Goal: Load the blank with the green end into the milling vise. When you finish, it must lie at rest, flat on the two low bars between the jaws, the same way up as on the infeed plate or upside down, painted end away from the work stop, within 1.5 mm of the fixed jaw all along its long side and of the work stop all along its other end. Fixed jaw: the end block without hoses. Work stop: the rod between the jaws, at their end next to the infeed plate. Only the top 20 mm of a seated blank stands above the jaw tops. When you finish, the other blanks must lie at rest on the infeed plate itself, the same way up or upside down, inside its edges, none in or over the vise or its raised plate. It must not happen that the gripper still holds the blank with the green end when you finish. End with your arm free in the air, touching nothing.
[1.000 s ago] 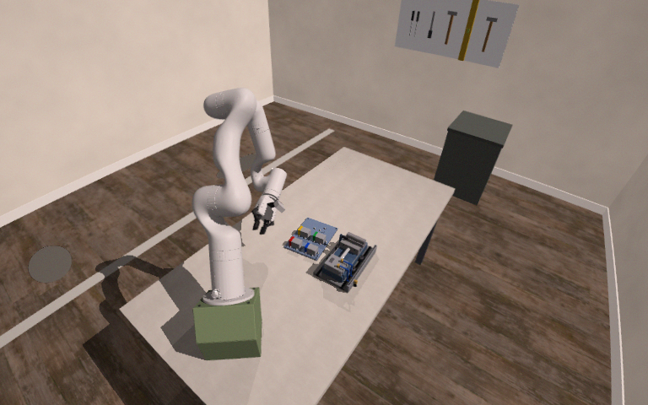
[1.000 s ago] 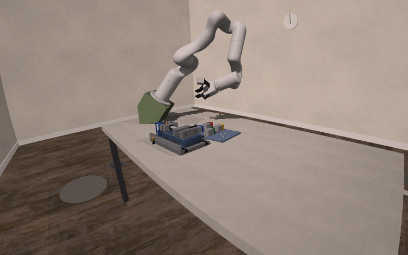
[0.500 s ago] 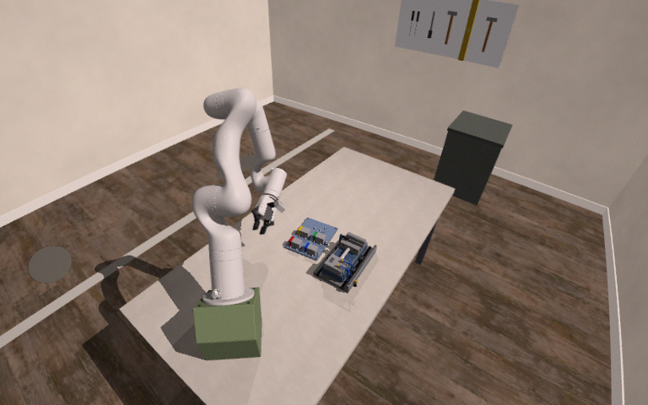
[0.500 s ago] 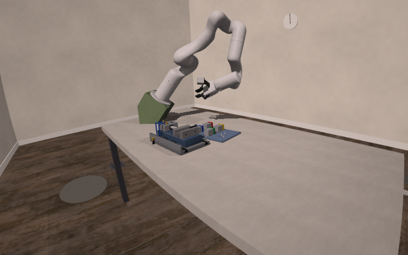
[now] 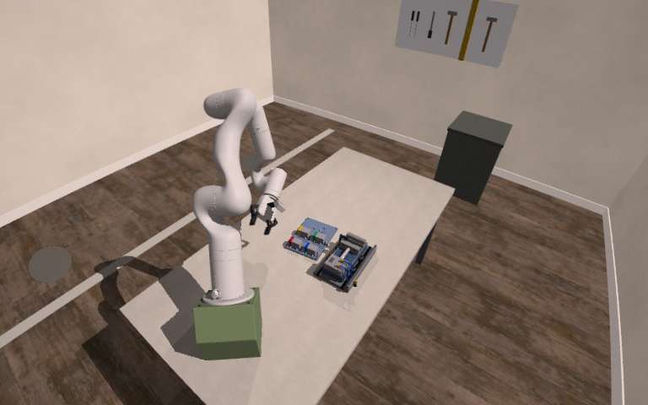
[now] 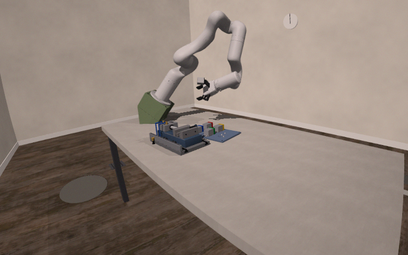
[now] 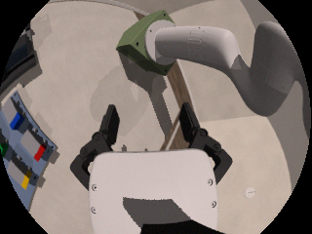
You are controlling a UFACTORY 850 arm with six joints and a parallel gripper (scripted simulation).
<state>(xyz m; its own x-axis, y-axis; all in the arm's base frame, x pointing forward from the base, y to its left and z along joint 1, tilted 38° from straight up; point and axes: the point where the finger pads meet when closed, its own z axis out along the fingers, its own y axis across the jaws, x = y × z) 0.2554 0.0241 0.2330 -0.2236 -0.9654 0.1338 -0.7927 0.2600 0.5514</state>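
Beige table (image 5: pixel 382 191) (image 6: pixel 270 168) (image 7: pixel 73 29); gripper (image 5: pixel 263 218) (image 6: pixel 202 92) (image 7: pixel 148 110) wide and empty above. Green blank (image 5: pixel 319 237) (image 6: pixel 209 131) (image 7: pixel 3 149) on plate (image 5: pixel 327 228) (image 6: pixel 230 136) (image 7: pixel 52 149). Approach step, by judgement; next, turning downward and aligning over blank.

Opened wider at the gripper (image 5: pixel 260 227) (image 6: pixel 198 92) (image 7: pixel 148 110) than in the earlier pictures.
Seen from the top, now spread well apart at the black fingers (image 5: pixel 253 214) (image 6: pixel 200 87), compared with a much narrower gap half a second ago and a full second ago. Seen from the exterior, parted farther too, one finger above the other, with a broad space in between where only a slim one showed in both earlier pictures. Swung outward to both sides at the fingertips, away from each other, rather than drawn near together as before.
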